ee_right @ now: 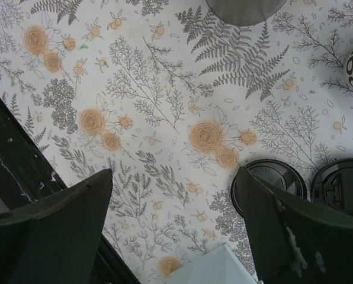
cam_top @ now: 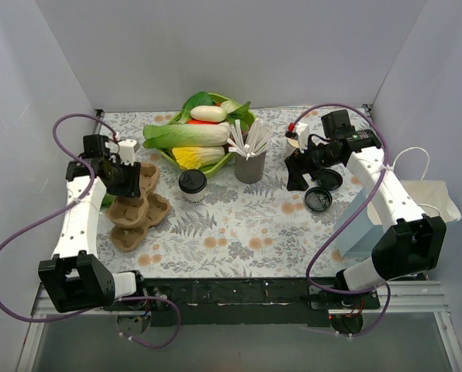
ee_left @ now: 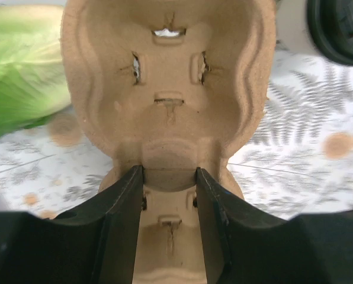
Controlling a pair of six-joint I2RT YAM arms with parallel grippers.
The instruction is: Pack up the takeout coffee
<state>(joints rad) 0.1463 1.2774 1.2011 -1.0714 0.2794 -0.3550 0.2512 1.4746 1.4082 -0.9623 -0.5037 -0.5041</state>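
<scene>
The takeout coffee (cam_top: 192,185), a cream-white paper cup with a black lid on it, stands on the table in front of the green bowl. Its lid edge shows at the top right of the left wrist view (ee_left: 339,29). My left gripper (cam_top: 126,177) is shut on the middle ridge of a brown cardboard cup carrier (cam_top: 138,203); the fingers pinch that ridge (ee_left: 169,174) over the carrier's empty wells (ee_left: 167,71). My right gripper (cam_top: 295,177) is open and empty above the tablecloth (ee_right: 173,177), beside two loose black lids (cam_top: 318,200) (ee_right: 271,183).
A grey metal cup of white straws (cam_top: 250,159) stands mid-table. A green bowl of vegetables (cam_top: 204,132) is behind it. Another cream cup (cam_top: 294,138) sits behind the right gripper. A light blue bag (cam_top: 355,225) with white handles is at the right.
</scene>
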